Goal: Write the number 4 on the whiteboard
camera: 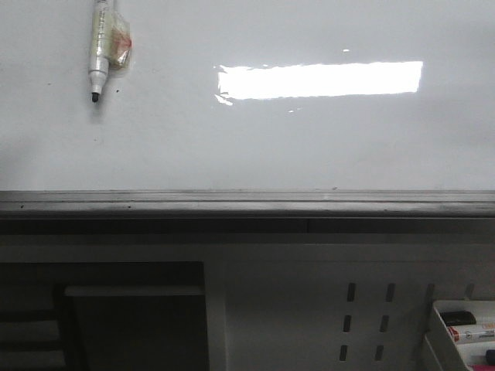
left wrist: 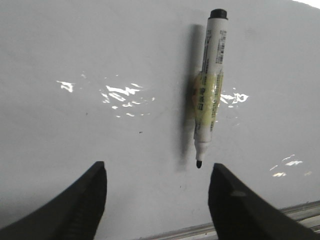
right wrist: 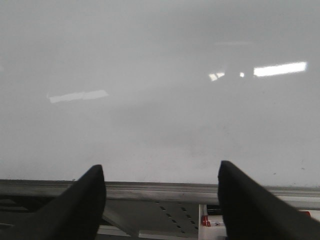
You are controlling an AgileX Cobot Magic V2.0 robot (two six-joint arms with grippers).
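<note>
The whiteboard (camera: 255, 147) is glossy white with a bright light reflection and a grey ledge (camera: 247, 202) along its lower edge. No number 4 shows on it; its surface is bare. A white marker (camera: 100, 46) with a black tip hangs on the board at the upper left, stuck with yellowish tape. In the left wrist view the marker (left wrist: 209, 90) points tip-first toward my left gripper (left wrist: 156, 172), which is open and empty, the tip close to one finger. My right gripper (right wrist: 161, 172) is open and empty, facing the board (right wrist: 160, 90) above the ledge. Neither gripper shows in the front view.
Below the ledge is a perforated white panel (camera: 363, 321). A white tray (camera: 464, 332) at the lower right holds several markers, also seen in the right wrist view (right wrist: 212, 220). A dark opening (camera: 100, 325) lies at the lower left.
</note>
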